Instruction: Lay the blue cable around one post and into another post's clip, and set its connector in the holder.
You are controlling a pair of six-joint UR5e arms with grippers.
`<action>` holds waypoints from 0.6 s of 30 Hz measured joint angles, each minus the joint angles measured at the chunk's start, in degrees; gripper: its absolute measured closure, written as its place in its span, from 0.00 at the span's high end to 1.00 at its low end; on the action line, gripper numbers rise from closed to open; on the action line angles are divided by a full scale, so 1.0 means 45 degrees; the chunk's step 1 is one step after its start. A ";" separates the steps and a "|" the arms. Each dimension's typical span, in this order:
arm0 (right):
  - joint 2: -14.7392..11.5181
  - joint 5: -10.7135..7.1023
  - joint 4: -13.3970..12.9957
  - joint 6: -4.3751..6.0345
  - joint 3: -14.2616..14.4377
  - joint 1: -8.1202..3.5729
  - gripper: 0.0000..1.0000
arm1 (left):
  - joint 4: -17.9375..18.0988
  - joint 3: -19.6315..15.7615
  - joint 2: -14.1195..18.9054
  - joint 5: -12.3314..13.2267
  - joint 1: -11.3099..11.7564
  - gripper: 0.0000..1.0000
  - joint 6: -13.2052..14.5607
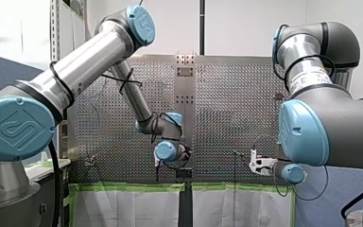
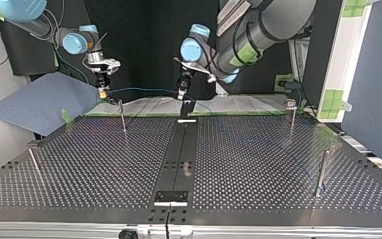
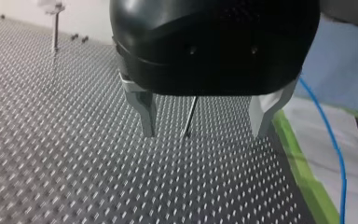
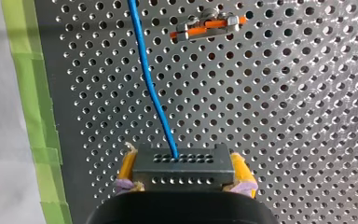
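Blue cable (image 4: 151, 88) runs straight ahead from the connector (image 4: 182, 163), which my right gripper (image 4: 184, 173) clamps between yellow pads. It passes near the orange-clipped post (image 4: 208, 27), not in the clip. My left gripper (image 3: 204, 133) is wide open and empty, a thin post (image 3: 189, 116) ahead between its fingers, the cable off to one side. Right arm is nearer. Holder not identifiable.

In the top view the perforated table (image 2: 258, 164) lies open across its middle. Around that stand a post (image 2: 35, 167) at nine o'clock, a post (image 2: 123, 115) at ten, a post (image 2: 292, 117) at two, a post (image 2: 321, 174) at three; the blue cable (image 2: 139, 90) spans twelve.
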 joint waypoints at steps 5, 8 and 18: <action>0.0003 0.0000 -0.0020 0.0014 -0.0002 0.0002 0.00 | 0.0567 0.0296 -0.0572 0.0183 -0.0258 1.00 0.0012; 0.0004 0.0008 -0.0036 0.0017 -0.0002 0.0004 0.00 | 0.0959 0.0336 -0.0965 0.0173 -0.0378 1.00 -0.0019; 0.0005 0.0018 -0.0017 -0.0008 -0.0002 0.0003 0.00 | 0.2188 0.0359 -0.2193 -0.0164 -0.0547 1.00 0.0048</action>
